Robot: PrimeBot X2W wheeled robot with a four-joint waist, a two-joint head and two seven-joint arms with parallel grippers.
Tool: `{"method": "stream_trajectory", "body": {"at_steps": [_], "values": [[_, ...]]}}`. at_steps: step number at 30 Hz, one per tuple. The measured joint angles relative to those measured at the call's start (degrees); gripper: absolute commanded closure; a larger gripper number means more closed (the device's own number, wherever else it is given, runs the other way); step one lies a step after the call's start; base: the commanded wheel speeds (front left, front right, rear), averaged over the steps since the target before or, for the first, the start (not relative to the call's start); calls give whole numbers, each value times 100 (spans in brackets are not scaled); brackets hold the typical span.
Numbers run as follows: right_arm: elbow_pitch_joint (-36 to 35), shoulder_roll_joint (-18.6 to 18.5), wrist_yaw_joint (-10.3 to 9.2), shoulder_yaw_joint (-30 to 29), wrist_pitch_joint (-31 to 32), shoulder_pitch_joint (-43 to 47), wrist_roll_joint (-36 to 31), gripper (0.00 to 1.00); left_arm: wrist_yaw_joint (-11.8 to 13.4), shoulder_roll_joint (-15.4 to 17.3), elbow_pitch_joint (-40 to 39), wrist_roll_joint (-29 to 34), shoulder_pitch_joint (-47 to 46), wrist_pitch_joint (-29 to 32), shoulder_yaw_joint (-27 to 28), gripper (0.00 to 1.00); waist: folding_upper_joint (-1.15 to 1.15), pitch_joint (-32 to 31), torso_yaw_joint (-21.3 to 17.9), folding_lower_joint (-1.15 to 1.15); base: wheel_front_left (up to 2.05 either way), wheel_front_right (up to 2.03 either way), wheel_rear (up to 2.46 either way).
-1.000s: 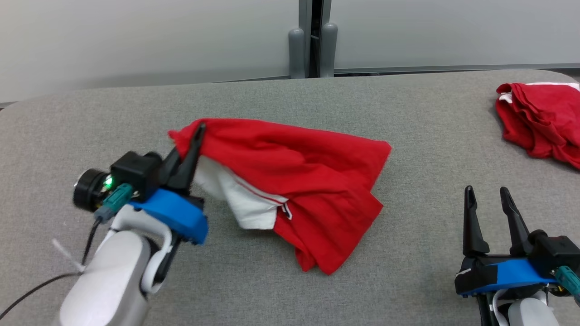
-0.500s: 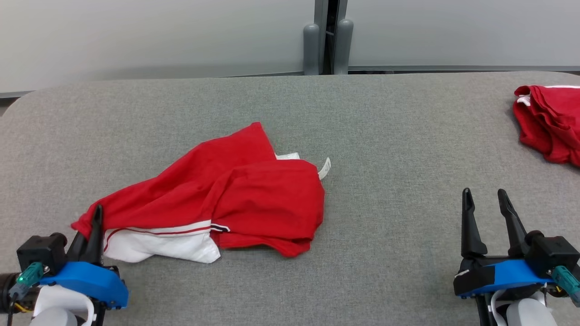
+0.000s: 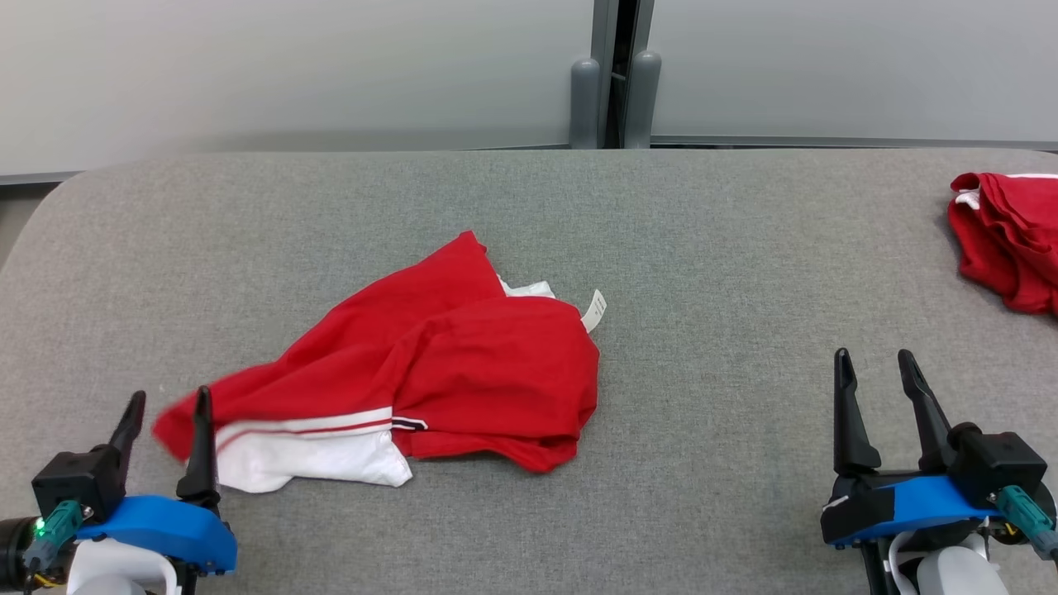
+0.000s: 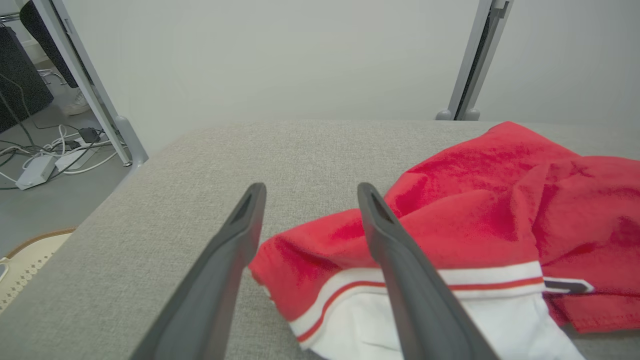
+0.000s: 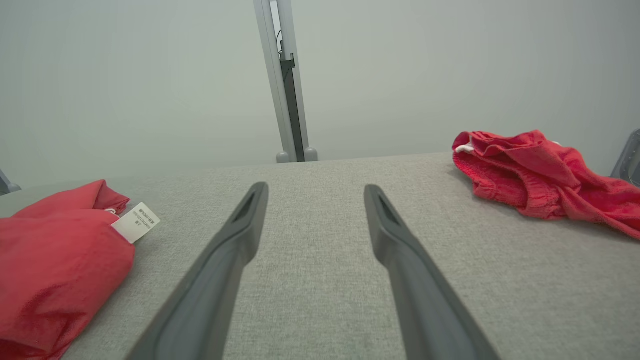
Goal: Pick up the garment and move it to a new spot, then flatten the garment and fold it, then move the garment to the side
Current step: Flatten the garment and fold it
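at seven o'clock on the surface [image 3: 702, 248], the left pincer [image 3: 169, 397] stands wide at the crumpled garment [image 3: 430, 380]'s corner, gripping nothing; right pincer [image 3: 874, 357] wide, empty. relocation looks done; flattening, folding, side-move remain.

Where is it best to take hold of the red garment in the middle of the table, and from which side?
Probably the left corner of the garment, where red cloth meets the white band: it juts out thin toward the open left gripper, so come from the robot's left.
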Motion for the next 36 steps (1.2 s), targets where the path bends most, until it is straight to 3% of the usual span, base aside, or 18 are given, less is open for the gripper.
{"method": "stream_trajectory", "body": {"at_steps": [9,14,24,36], "values": [[3,0,0,-15,1,41,15,0,236,65,-597,331,279,-78,226,0,0,-158,8,0,0,0,0],[1,0,0,24,0,60,25,0,233,-196,-1323,726,375,-86,348,0,0,-211,-30,0,0,0,0],[-2,1,0,167,0,64,43,0,-176,-879,-1647,1283,462,-86,646,0,0,-293,-209,0,0,0,0],[78,-4,0,443,1,57,89,0,-646,-1317,-1343,1730,529,-87,1035,0,0,-295,-215,0,0,0,0]]}}
